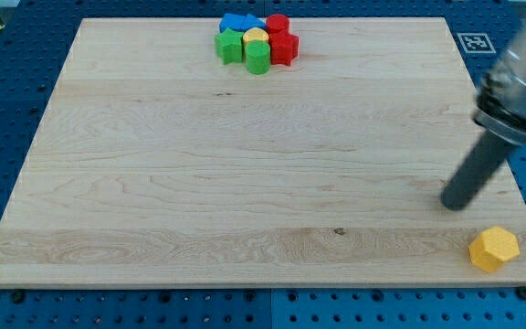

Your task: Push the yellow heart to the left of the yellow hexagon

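Note:
The yellow heart [256,37] sits in a tight cluster of blocks at the view's top centre. The yellow hexagon [494,249] lies alone near the view's bottom right corner of the board. My tip [452,203] rests on the board at the view's right, a little above and to the left of the yellow hexagon, apart from it. It is far from the yellow heart.
Around the heart are a green block [230,46], a green cylinder [257,58], red blocks [283,46] and blue blocks [237,22], all touching. The wooden board [199,183] lies on a blue perforated table. The arm's body fills the view's upper right.

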Controlling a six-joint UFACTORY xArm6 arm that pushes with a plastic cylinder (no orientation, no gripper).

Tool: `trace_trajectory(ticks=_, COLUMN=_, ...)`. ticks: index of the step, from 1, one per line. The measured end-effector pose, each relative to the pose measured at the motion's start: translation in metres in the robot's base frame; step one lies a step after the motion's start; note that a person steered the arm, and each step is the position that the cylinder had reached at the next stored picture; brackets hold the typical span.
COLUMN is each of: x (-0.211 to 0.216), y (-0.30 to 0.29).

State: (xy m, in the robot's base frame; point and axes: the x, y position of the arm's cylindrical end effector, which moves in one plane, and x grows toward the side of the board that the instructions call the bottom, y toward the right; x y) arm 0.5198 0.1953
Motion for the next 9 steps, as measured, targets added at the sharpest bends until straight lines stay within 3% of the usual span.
trace_trajectory(ticks=2, x=-0.112, y=-0.121)
trace_trajectory(ticks=4, x=-0.174, y=-0.245)
trace_trajectory(ticks=5, x=-0.224, y=-0.29)
trace_trajectory(ticks=6, x=-0.284, y=-0.305)
trace_trajectory(ticks=7, x=-0.314, y=-0.291)
trace_trajectory(ticks=9, x=-0.295, y=-0.256)
